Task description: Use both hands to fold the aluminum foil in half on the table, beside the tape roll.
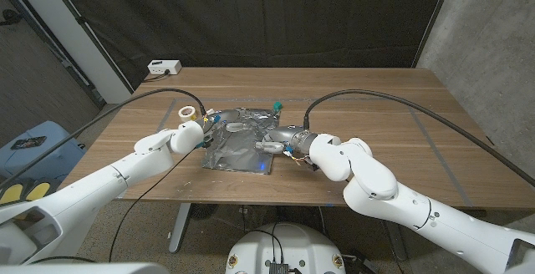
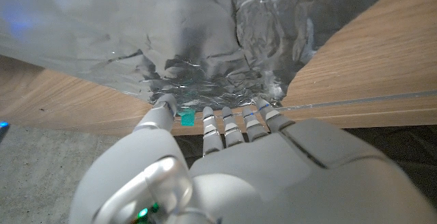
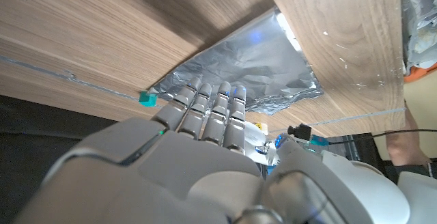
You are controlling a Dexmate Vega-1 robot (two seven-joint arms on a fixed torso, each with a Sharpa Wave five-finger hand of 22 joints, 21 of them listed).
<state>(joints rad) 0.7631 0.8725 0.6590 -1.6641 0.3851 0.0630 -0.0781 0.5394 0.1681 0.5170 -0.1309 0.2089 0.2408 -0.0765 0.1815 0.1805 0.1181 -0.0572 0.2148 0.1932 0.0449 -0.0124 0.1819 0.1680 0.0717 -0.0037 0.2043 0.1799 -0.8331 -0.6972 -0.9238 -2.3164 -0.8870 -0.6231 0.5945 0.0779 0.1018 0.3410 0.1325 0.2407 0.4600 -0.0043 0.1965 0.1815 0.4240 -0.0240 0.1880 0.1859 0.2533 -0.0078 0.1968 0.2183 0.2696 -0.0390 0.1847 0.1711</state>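
Two white robot hands meet over a crumpled sheet of aluminum foil (image 1: 242, 140) lying on a wooden table (image 1: 401, 124). The left hand (image 1: 191, 134) sits at the foil's left edge; in the left wrist view its fingers (image 2: 235, 125) lie side by side with their tips on the foil's wrinkled edge. Whether they pinch the foil or only press on it, I cannot tell. The right hand (image 1: 288, 143) reaches in from the other side, its fingers stretched out over the foil. In the right wrist view these fingers (image 3: 212, 104) are held together against the sheet, and a grip cannot be confirmed there either.

A tape roll (image 1: 189, 114) stands just beyond the left hand, close to the foil's far left corner. A small teal-tipped object (image 1: 276, 105) lies at the foil's far edge, beyond the right hand.

The main risk, as I judge it, is tearing or bunching: the foil is thin and already creased, so uneven pulls from the two hands could rip it or leave a crooked fold. A loose hold could let an edge slip. A wide sweep by the left hand might knock the tape roll.

Bare table lies open out past the right wrist and beyond the foil's far edge. The near table edge is close behind both hands.
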